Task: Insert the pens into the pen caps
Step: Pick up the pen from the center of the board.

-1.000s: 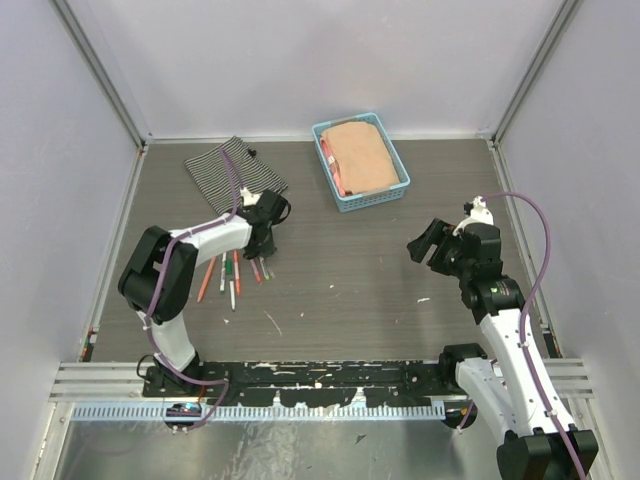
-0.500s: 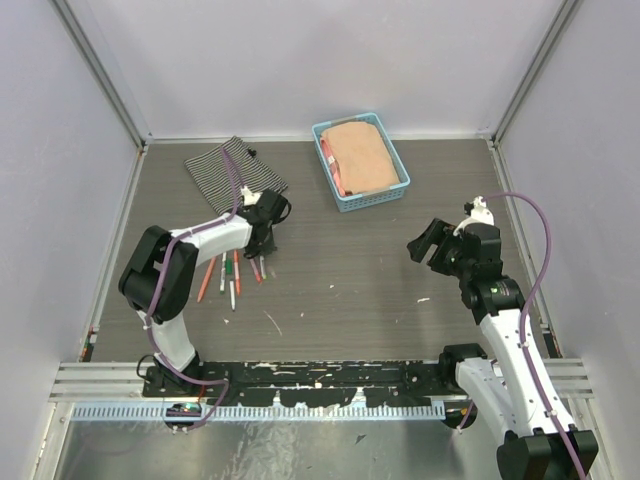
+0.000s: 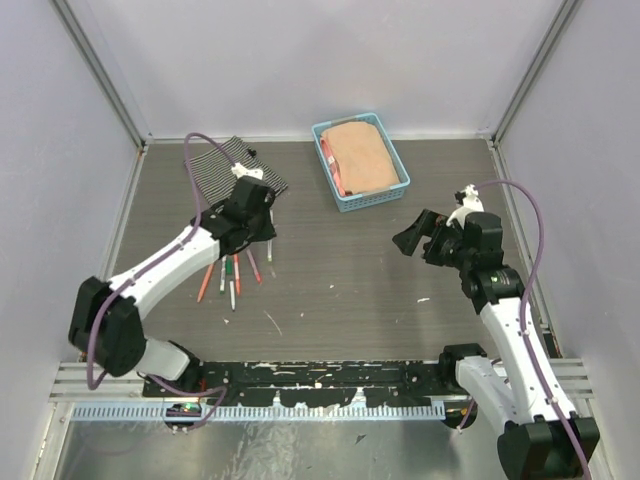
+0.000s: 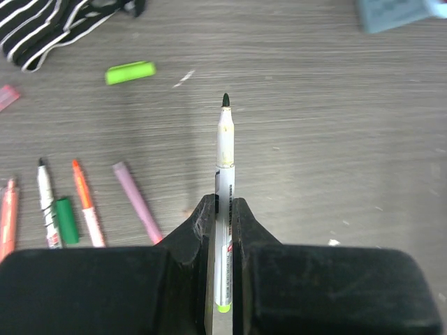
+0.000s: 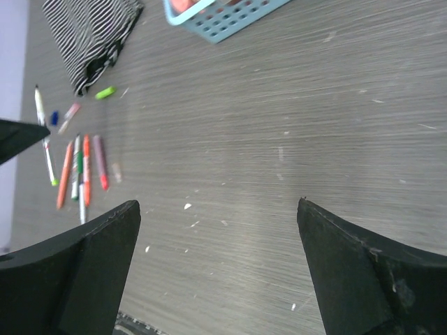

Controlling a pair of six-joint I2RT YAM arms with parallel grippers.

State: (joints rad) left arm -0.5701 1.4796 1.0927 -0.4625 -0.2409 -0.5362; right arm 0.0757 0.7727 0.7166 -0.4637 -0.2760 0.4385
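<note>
I have the white pen (image 4: 223, 150) clamped in my left gripper (image 4: 223, 209), over the left half of the table (image 3: 350, 270). Its long axis runs straight out from between my fingers. The bare dark tip leads, pointing to the far side, toward the gap between the cloth (image 4: 42, 28) and the basket (image 3: 327, 165). Its lime-green end sits back between my fingers.

A lime cap (image 4: 130, 72) lies on the table far-left of the tip, near the cloth. Nearer and to the left lie the loose pens (image 4: 87, 202), roughly side by side, mostly running near to far with their tips far. A dark green cap (image 4: 66, 220) lies between two of them.

My right gripper (image 5: 218, 204) hangs over the right side of the table, well apart from all this, with its jaws spread wide on nothing.
</note>
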